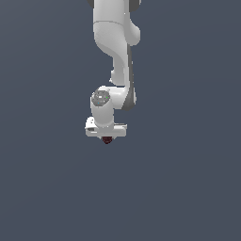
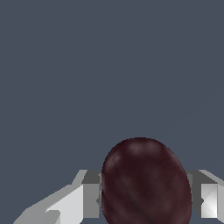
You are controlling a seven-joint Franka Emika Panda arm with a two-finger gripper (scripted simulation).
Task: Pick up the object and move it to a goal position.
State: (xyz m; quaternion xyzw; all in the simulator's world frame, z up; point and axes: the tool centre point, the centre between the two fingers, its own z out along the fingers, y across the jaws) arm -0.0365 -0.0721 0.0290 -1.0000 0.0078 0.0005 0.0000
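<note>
The object is a dark red, rounded, berry-like ball [image 2: 146, 183]. In the wrist view it fills the space between the two grey fingers [image 2: 89, 199], which press against both its sides. In the exterior view only a small dark red bit of it [image 1: 107, 140] shows under the white gripper [image 1: 107, 139], which hangs from the white arm over the plain grey-blue ground. The gripper is shut on the ball. I cannot tell from these views whether the ball touches the ground or hangs above it.
The flat grey-blue surface [image 1: 188, 179] runs all around the arm, with no other objects or edges in view.
</note>
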